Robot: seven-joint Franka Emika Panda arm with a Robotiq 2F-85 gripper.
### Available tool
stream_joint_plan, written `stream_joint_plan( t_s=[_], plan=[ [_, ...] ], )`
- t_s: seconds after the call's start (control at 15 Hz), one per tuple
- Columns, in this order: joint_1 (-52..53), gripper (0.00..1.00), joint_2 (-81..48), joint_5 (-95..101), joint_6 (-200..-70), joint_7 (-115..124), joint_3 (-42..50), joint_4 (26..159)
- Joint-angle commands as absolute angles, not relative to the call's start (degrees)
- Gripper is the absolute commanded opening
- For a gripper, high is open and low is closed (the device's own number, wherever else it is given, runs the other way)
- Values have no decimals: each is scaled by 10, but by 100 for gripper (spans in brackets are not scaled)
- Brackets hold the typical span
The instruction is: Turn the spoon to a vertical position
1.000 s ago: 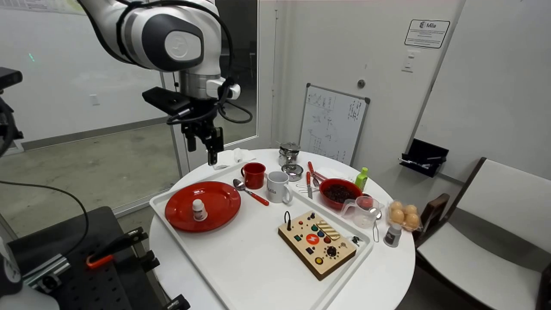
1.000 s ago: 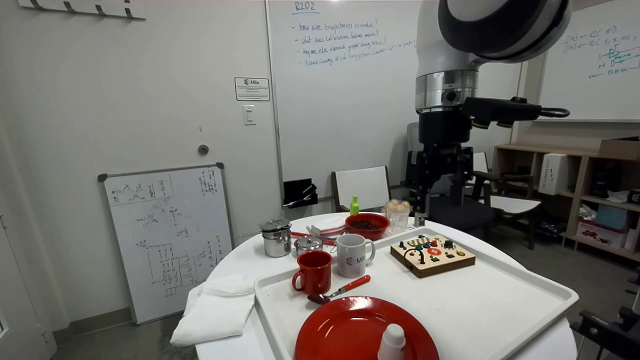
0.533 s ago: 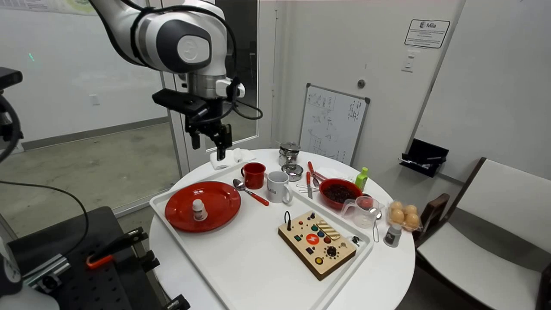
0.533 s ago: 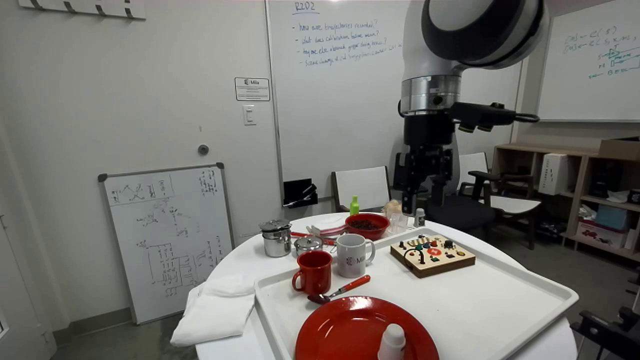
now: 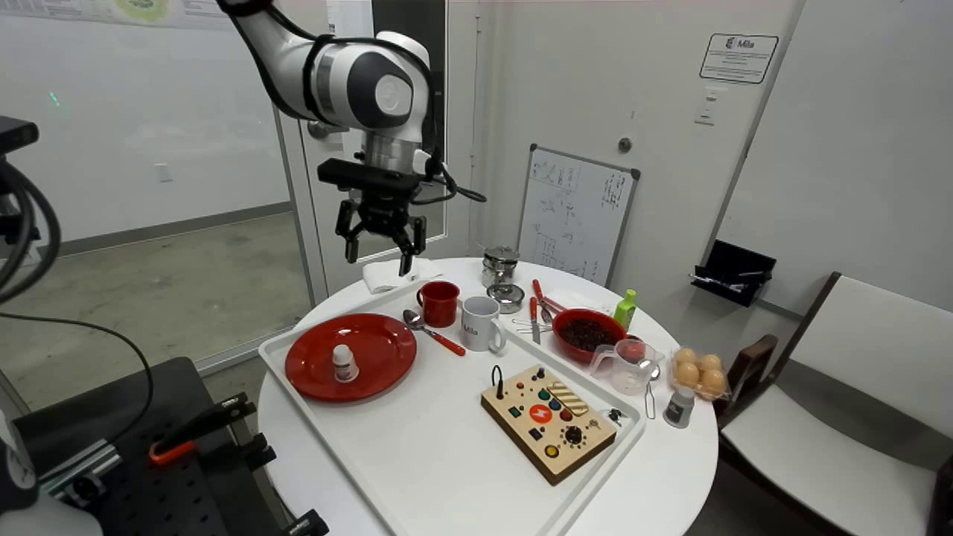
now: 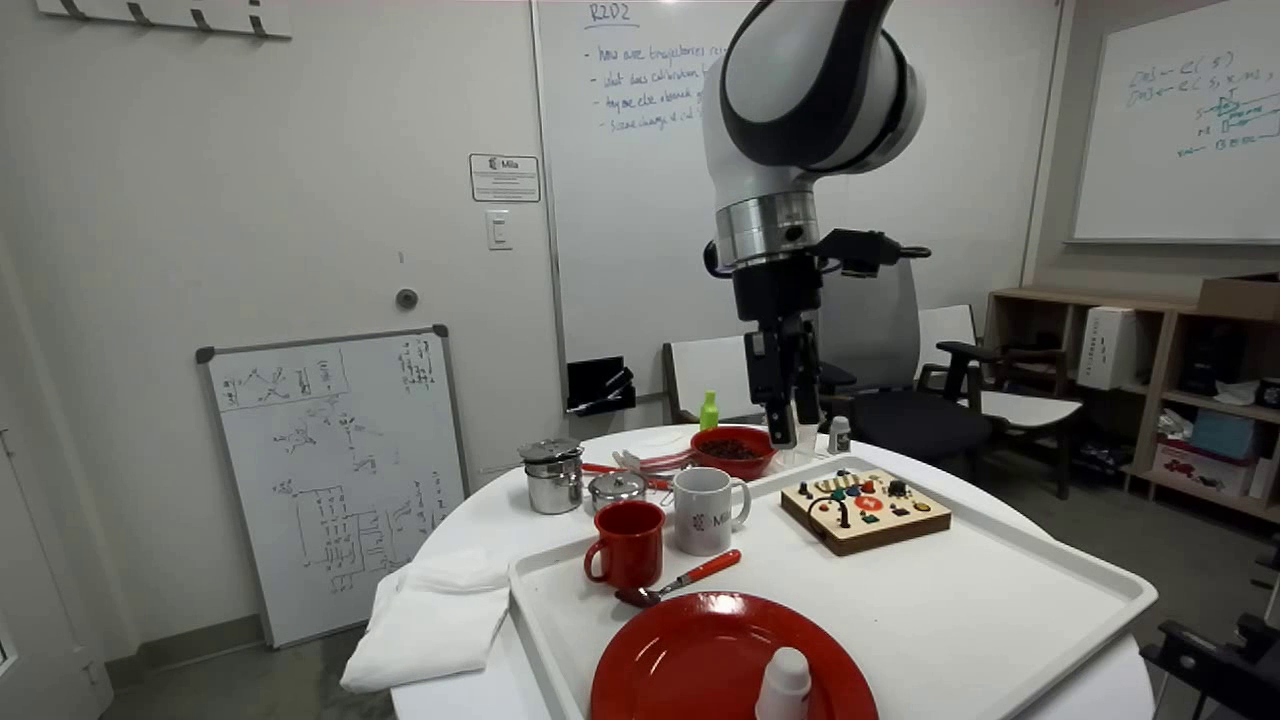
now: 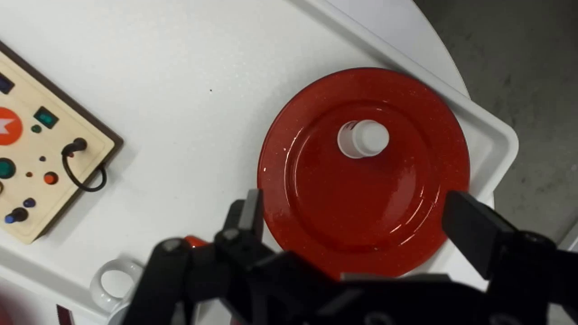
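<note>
The spoon has a metal bowl and a slim red-orange handle. It lies on the white tray between the red plate and the mugs, in both exterior views (image 5: 447, 342) (image 6: 712, 568). In the wrist view only a red-orange bit of its handle (image 7: 195, 241) shows, the rest hidden behind the gripper. My gripper is open and empty, high above the table in both exterior views (image 5: 378, 264) (image 6: 795, 428). In the wrist view the fingers (image 7: 354, 196) stand wide apart above the red plate (image 7: 406, 180), with the spoon outside the left finger.
A red mug (image 5: 439, 304) and a white mug (image 5: 479, 325) stand close beside the spoon. A small white bottle (image 5: 344, 363) stands on the plate. A wooden button box (image 5: 547, 424) sits on the tray (image 5: 417, 461). Pots, utensils and a red bowl (image 6: 733, 452) stand beyond the rim.
The arm has moved, to the right in an exterior view and to the left in the other exterior view, and the gripper has turned. The spoon and other objects have not moved.
</note>
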State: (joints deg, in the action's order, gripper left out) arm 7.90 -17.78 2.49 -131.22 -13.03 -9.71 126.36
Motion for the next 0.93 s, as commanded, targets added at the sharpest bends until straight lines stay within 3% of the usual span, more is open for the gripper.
stream_joint_plan(
  t_s=[0.0,0.27,0.87],
  plan=[
    [78,100,-189,29,-1303,-135,-98,1250],
    [79,100,-201,31,-1297,-138,-98,1237],
    [47,100,-265,98,-1318,-408,-106,1178]
  ],
)
